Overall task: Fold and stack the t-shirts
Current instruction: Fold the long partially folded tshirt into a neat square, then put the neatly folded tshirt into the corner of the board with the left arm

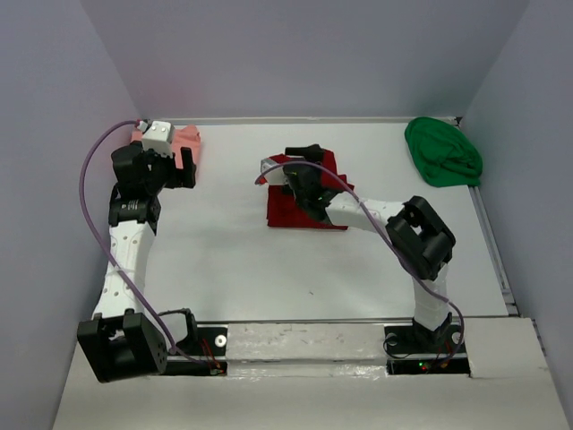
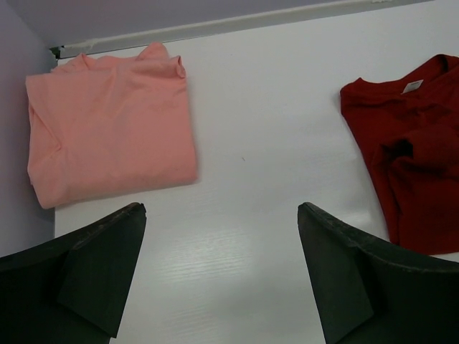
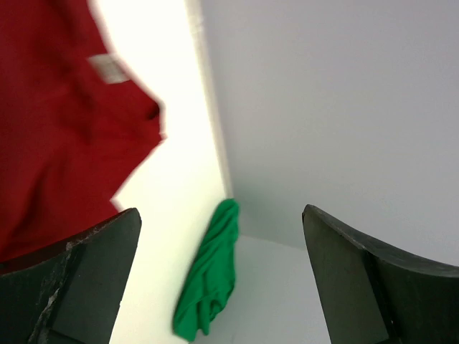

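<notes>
**Tools wide open, nothing held; green shirt not yet folded**

Left tool (image 2: 221,215): jaws are spread wide, with only bare table (image 2: 244,143) seen between them. It is hung over the far-left part of the table. The salmon-pink shirt (image 2: 111,129) lies just ahead and to its left, untouched.

Right tool (image 3: 221,211): jaws are spread equally wide and nothing is gripped. It is held over the dark red shirt (image 1: 285,213) at mid-table. No cloth is touched.

Salmon-pink shirt: laid as a neat rectangle in the far-left corner, close to the wall.
Dark red shirt: folded to a rough rectangle, neck label up, some creases noted.
Green shirt (image 1: 443,152): bunched in a heap in the far-right corner, well apart from the other two.

Handling, as judged:
- The cloth is taken to be thin, light and limp, neither fragile nor slippery.
- Sagging from any pinch is expected, and a fold lifted at one point would likely fall open.
- Folded shirts are best taken at a folded edge with all layers pinched together, one corner per tool.
- For the green heap, a hem or shoulder seam should be pinched and the shirt spread flat first.
</notes>
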You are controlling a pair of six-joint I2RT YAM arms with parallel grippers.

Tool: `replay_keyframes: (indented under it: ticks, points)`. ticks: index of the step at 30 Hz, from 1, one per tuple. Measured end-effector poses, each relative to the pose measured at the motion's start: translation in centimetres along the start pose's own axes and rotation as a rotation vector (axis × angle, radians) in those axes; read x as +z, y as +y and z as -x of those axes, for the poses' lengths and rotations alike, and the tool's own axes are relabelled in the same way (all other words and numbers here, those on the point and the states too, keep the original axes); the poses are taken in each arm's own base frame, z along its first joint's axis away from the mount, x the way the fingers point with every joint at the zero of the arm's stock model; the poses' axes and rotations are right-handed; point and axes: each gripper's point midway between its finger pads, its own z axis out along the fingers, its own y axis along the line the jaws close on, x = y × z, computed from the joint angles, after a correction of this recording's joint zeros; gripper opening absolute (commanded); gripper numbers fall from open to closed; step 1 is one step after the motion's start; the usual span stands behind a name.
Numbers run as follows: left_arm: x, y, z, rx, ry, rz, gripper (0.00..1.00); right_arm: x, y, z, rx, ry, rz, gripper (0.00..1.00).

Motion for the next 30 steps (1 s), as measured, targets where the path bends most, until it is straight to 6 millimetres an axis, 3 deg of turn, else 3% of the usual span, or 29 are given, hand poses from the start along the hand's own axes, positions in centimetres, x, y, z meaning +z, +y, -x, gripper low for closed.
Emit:
replay_keyframes:
  ticks: [5,8,10,13,17,20,26,30]
  points:
    - [1.0,0.0,0.2,-0.012,0.013,-0.018,0.99,-2.9,-10.5,1.0,0.127,-0.056,-0.169,1.00]
    - [1.2,-0.5,0.0,-0.017,0.020,-0.048,0.99,-5.3,-15.8,0.0,0.251,-0.079,-0.244,0.98]
    - [1.3,-0.9,-0.2,-0.022,0.026,-0.076,0.99,-6.6,-17.8,-0.9,0.323,-0.091,-0.244,0.93]
    - [1.6,-1.6,-0.7,-0.035,0.042,-0.118,0.99,-7.8,-18.8,-1.3,0.434,-0.128,-0.184,0.82]
    - [1.7,-1.8,-1.1,-0.042,0.050,-0.131,0.99,-9.0,-15.8,-0.2,0.535,-0.196,0.031,0.54]
    - [1.7,-1.9,-1.3,-0.049,0.054,-0.130,0.99,-9.6,-12.3,0.5,0.562,-0.206,0.194,0.48]
    - [2.0,-2.0,-2.5,-0.070,0.078,-0.133,0.99,-11.4,-3.8,1.3,0.594,-0.166,0.563,0.47]
    - [2.3,-2.0,-3.0,-0.083,0.094,-0.134,0.99,-12.4,0.2,1.9,0.606,-0.135,0.739,0.48]
